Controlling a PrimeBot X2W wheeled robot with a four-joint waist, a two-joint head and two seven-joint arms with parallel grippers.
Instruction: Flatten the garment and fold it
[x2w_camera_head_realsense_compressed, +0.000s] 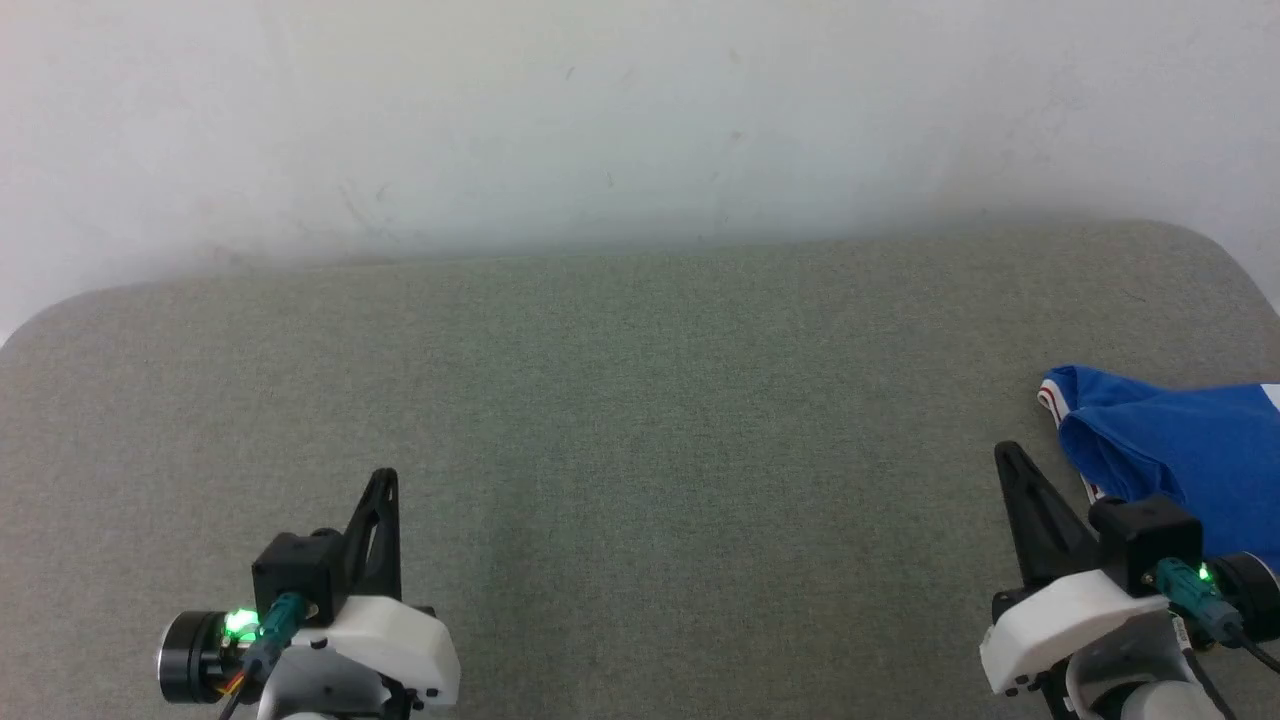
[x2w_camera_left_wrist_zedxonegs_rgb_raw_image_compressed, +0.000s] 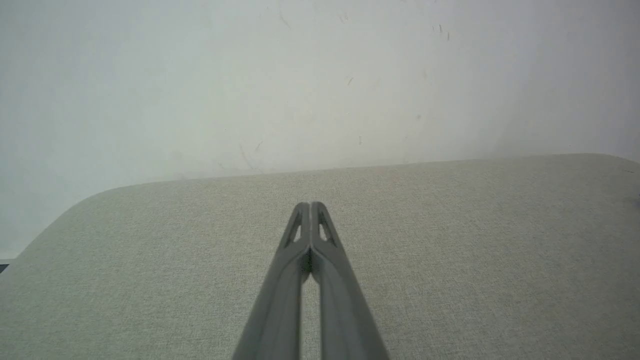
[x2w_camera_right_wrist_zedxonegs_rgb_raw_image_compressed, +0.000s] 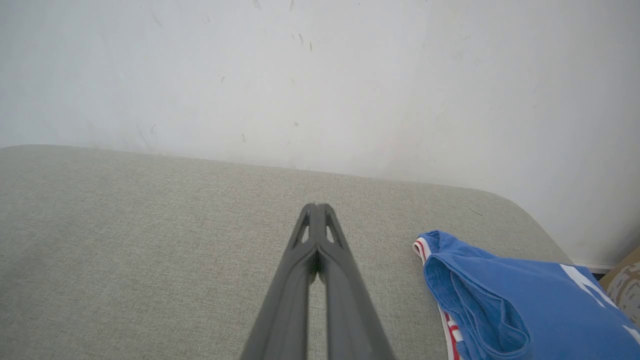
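The shirt (x2w_camera_head_realsense_compressed: 1180, 450) lay bunched at the far right of the grey cloth-covered tabletop (x2w_camera_head_realsense_compressed: 640, 400), running out of the head view at the right edge. It sat just to the right of the right end effector (x2w_camera_head_realsense_compressed: 1003, 450) and did not touch its fingers. The left end effector (x2w_camera_head_realsense_compressed: 386, 480) was well apart from it, over bare tabletop on the other side. Both had their fingers pressed together with nothing between them, which the wrist views showed plainly for the left (x2w_camera_left_wrist_zedxonegs_rgb_raw_image_compressed: 310, 205) and the right (x2w_camera_right_wrist_zedxonegs_rgb_raw_image_compressed: 316, 206). A pale, scuffed wall (x2w_camera_head_realsense_compressed: 640, 120) rose behind the tabletop.

In the right wrist view the shirt (x2w_camera_right_wrist_zedxonegs_rgb_raw_image_compressed: 525, 300) was a soft blue heap. Its near edge was rolled over into a loose open fold, with the red-and-white striped trim (x2w_camera_right_wrist_zedxonegs_rgb_raw_image_compressed: 419, 247) showing at the corner and along the underside. Part of a white print (x2w_camera_right_wrist_zedxonegs_rgb_raw_image_compressed: 582, 282) lay on the upper face.

It looked light and limp, a knit that would sag, stretch a little and drag over the rough cloth rather than slide freely. It seemed in no way fragile, but it would probably hold no shape when lifted, and a pinch into the heap might well catch two layers at once. The trimmed edge looked the best place to take hold, being thicker, easy to see and nearest the right fingers. A second hold further along the same hem would probably let the two arms draw it out flat toward the middle. How much of it hung beyond the tabletop edge could not be told.
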